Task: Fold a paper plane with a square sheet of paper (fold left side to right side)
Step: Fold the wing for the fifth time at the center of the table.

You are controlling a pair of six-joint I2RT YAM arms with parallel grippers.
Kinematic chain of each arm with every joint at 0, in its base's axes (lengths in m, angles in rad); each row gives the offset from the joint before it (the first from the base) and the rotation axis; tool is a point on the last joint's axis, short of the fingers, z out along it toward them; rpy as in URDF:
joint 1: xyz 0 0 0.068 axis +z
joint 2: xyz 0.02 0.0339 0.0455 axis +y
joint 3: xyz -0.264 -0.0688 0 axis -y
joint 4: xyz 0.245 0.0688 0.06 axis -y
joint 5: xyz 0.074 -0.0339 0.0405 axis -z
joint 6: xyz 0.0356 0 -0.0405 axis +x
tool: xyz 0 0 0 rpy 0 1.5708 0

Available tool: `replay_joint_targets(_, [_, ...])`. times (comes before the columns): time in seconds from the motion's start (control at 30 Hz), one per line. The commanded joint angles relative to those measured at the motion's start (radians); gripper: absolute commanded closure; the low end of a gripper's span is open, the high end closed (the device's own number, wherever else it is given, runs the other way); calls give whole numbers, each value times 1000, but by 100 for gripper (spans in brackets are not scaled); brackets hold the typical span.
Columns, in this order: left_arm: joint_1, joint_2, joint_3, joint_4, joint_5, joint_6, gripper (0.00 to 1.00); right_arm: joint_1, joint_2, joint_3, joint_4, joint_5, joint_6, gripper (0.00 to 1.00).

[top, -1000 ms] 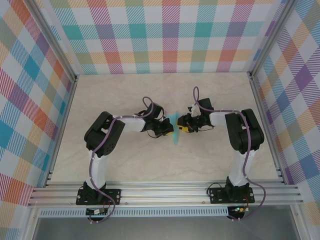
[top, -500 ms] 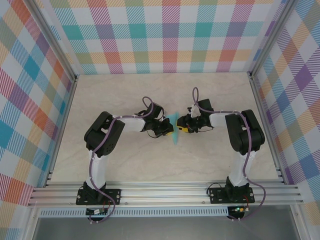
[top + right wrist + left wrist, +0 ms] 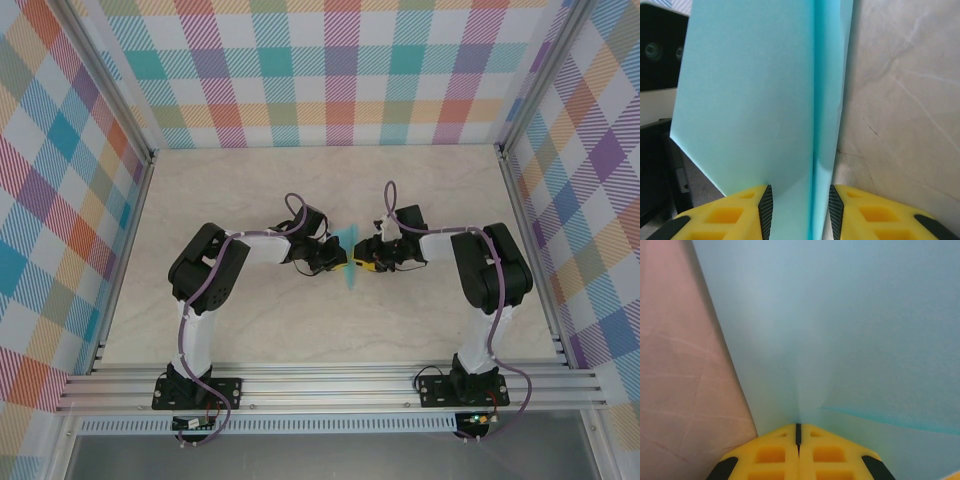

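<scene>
Left claw is clamped tight, its yellow fingers pressed together with the turquoise paper pinched in the seam. The paper spreads up and ahead of it, with bare table to its left. Right claw has a narrow gap, and the folded paper stands on edge between its fingers, crease running straight ahead. Can't tell if its pads touch the paper. From above, the claws meet tip to tip at the paper.
</scene>
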Motion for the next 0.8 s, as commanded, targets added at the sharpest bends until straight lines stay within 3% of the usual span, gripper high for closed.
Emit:
replay_joint_targets(0.0, [13, 18, -13, -51, -42, 14, 100, 21, -3, -33, -24, -20, 5, 64])
replay_joint_targets(0.77, [22, -42, -42, -68, -71, 31, 100, 55, 81, 32, -133, 93, -5, 68])
